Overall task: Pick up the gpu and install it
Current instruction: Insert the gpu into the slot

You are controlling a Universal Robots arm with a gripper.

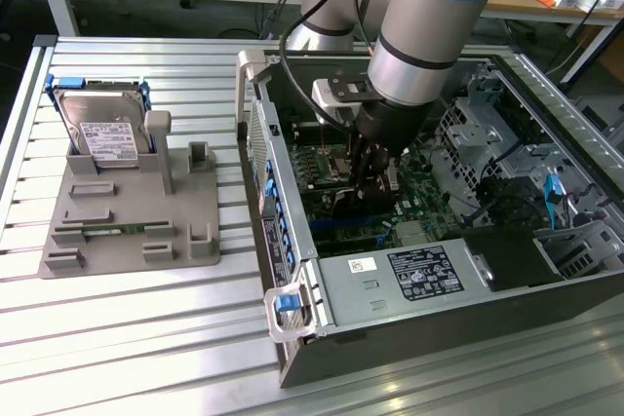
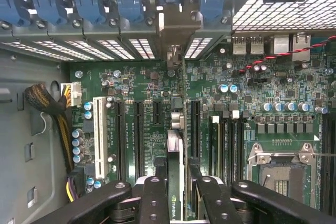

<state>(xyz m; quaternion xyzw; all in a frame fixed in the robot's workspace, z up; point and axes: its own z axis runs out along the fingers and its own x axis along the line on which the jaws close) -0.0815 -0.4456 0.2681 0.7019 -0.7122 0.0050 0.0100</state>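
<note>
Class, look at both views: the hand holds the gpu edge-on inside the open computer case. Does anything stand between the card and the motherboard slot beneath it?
Nothing visible does. The hand grips the gpu directly over the motherboard, its bracket end lined up with an open gap at the rear slot covers. The yellow cable bundle lies off to one side.

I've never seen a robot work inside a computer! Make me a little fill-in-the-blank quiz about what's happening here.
1. The hand holds the gpu on edge above the green ____.
2. The hard drive sits in a ____ frame.
3. The hard drive rests on the grey holder, ____ the computer case.

Missing words: motherboard; blue; outside
</note>
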